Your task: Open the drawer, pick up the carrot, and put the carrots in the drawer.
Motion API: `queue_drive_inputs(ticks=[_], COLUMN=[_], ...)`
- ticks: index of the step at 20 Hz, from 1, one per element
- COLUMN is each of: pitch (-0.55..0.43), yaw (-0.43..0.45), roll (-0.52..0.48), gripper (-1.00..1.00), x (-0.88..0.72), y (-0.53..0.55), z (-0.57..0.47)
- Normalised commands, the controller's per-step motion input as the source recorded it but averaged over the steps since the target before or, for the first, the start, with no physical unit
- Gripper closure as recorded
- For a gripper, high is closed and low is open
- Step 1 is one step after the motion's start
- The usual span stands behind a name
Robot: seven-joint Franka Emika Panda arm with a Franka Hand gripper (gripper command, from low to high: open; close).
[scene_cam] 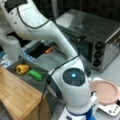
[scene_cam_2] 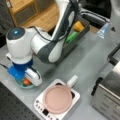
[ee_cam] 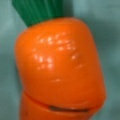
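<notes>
Fills nearly the whole wrist view: the carrot (ee_cam: 60,70), glossy orange plastic, rounded at the shoulder, capped by a ribbed green top, split by a dark seam low down, lying on a pale teal surface. Shows again in a front view as a small orange spot (scene_cam_2: 26,81) in a shallow teal dish (scene_cam_2: 20,85) near that view's bottom left. Hangs right over that dish, the gripper (scene_cam_2: 28,79), white and blocky under a blue collar, close enough to touch or nearly touch the carrot; cannot tell whether the jaws stand apart or closed on it. Stands pulled out of the bamboo-topped cabinet (scene_cam: 15,97), the drawer (scene_cam: 37,83), dark grey with thick walls, seen in both front views, holding a yellow pepper-like vegetable (scene_cam: 22,69) and a smooth green elongated vegetable (scene_cam: 35,74) side by side, with bare floor left toward one end. Lies well apart from the drawer, the carrot, with the arm's white and grey elbow between them. Sits beside the dish, a white square hotplate (scene_cam_2: 40,106) under a round pink pan (scene_cam_2: 58,98) with a stubby white handle. Occupies a front view's right, a brushed silver toaster oven (scene_cam: 100,37) with three dark knobs. Leaves open grey tabletop (scene_cam_2: 87,62) between drawer, pan and oven.
</notes>
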Motion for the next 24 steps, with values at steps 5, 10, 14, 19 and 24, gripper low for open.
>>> queue_drive_inputs(ticks=[5,10,14,19,24], pitch=[0.157,0.146,0.143,0.139,0.148], yaw=[-0.032,-0.029,-0.029,-0.030,-0.024], roll=[-0.196,-0.186,-0.177,-0.172,-0.168], gripper=[1.00,1.00,1.00,1.00,1.00], x=[0.33,0.33,0.33,0.29,0.25], y=[0.09,0.09,0.08,0.07,0.05], z=[-0.15,-0.21,-0.21,-0.04,-0.01])
